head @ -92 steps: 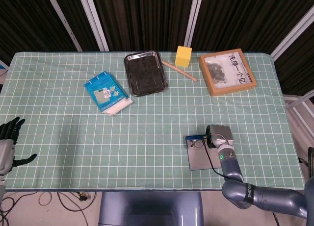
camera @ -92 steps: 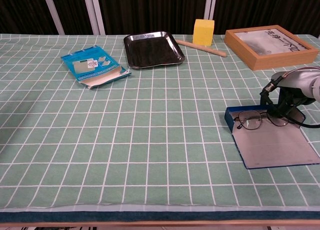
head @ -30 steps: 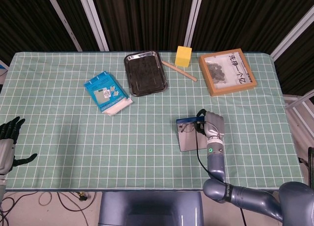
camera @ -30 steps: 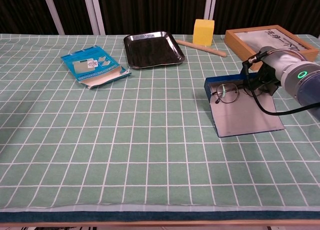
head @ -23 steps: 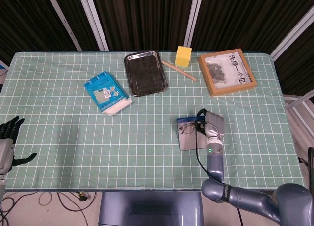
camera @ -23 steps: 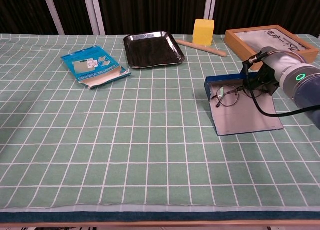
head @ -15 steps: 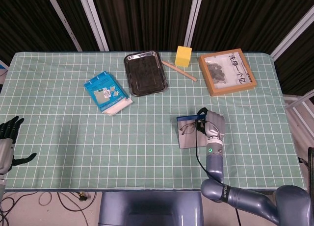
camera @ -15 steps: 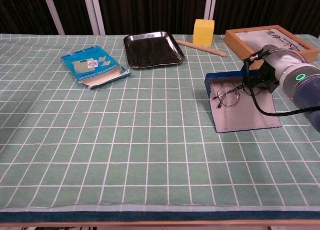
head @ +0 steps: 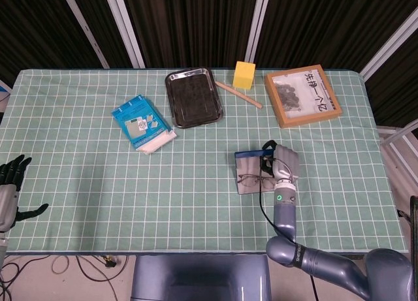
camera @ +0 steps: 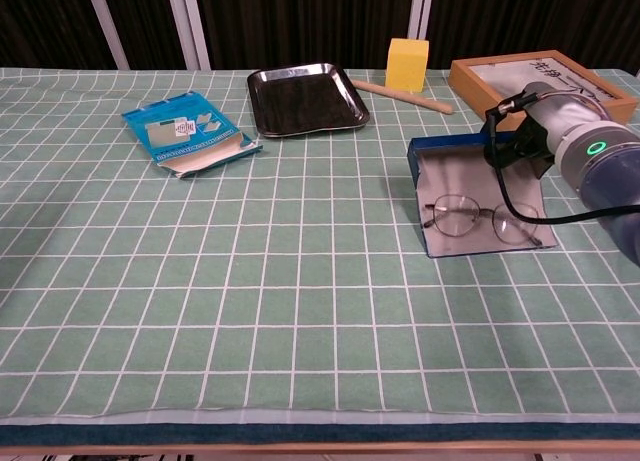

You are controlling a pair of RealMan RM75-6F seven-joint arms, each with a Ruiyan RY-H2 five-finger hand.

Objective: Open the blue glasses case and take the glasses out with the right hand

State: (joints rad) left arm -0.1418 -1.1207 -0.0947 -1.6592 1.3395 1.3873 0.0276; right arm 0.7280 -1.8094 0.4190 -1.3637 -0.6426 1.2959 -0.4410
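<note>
Head view: the right hand sits over the far right part of the open blue glasses case. The glasses lie just in front of its fingers.
Left hand: fingers spread, holding nothing.
Chest view: the right hand's fingers look curled; I cannot tell if they hold anything.
Tip: pinch the frame softly and lift straight up.

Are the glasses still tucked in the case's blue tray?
No: the glasses lie on the open case's grey flap, clear of its blue tray.
</note>
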